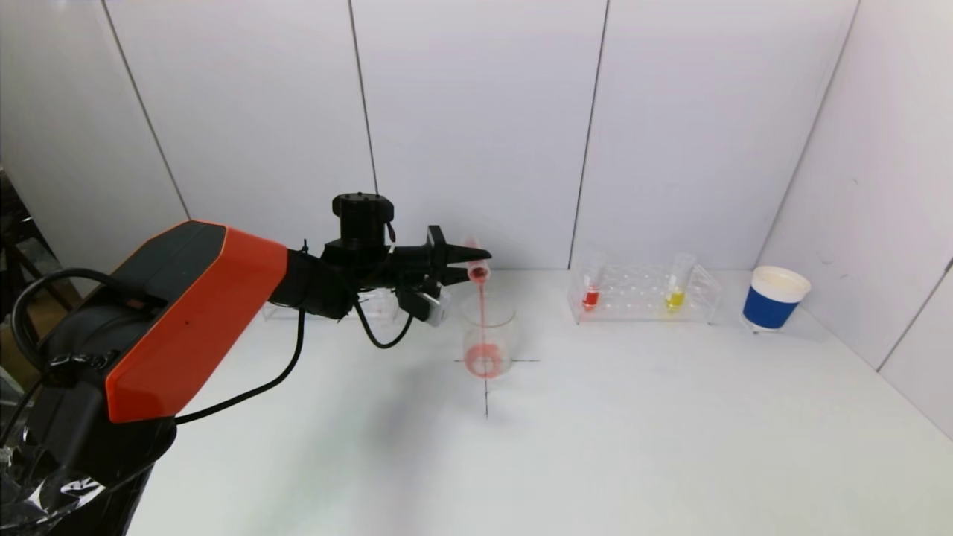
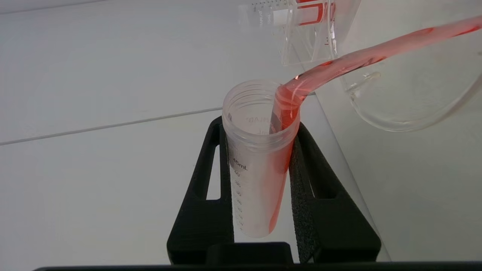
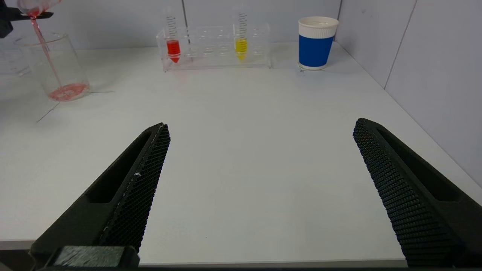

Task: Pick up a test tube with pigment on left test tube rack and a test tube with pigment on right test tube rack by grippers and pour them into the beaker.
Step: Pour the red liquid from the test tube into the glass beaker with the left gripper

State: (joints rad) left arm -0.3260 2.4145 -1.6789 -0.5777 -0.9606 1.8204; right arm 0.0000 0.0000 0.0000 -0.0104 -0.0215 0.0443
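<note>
My left gripper (image 1: 469,264) is shut on a clear test tube (image 2: 260,158), tipped mouth-down above the glass beaker (image 1: 489,339). A thin red stream (image 1: 482,313) runs from the tube's mouth into the beaker, where red liquid pools on the bottom. The left test tube rack (image 1: 372,307) is mostly hidden behind the left arm. The right test tube rack (image 1: 644,294) holds a tube with red pigment (image 1: 591,294) and a tube with yellow pigment (image 1: 676,294). My right gripper (image 3: 261,128) stands open over the table's near edge, nothing between its fingers; it does not show in the head view.
A blue and white paper cup (image 1: 774,298) stands right of the right rack, near the side wall. A black cross (image 1: 488,387) is drawn on the white table under the beaker. Walls close the table at the back and right.
</note>
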